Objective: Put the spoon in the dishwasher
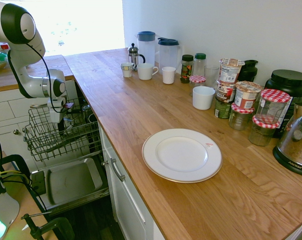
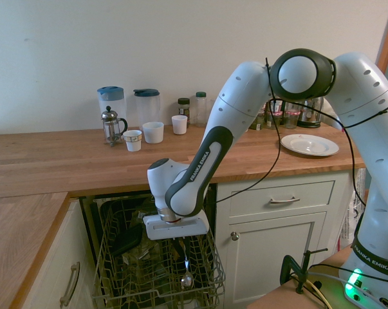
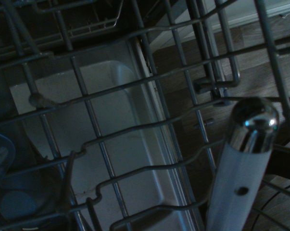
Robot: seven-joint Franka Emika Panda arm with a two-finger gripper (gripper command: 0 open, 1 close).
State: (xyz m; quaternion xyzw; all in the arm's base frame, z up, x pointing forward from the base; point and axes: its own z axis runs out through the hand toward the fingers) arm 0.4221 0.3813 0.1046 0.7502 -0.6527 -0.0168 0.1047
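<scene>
Silver and slim, the shiny metal spoon (image 2: 186, 273) hangs bowl-down at lower centre of the second exterior frame, its thin handle pinched in the nearly closed fingers of the white arm's two-finger gripper (image 2: 179, 248), just inside the dark wire-grid rack of the dishwasher (image 2: 116, 283). Step in hand: placement. The next move probably calls for opening the fingers low, so the spoon settles between wires.

The arm (image 2: 245, 103) has glossy white segments with dark grey joint bands. "FRANKA EMIKA" lettering marks the forearm. A black cable runs alongside.
</scene>
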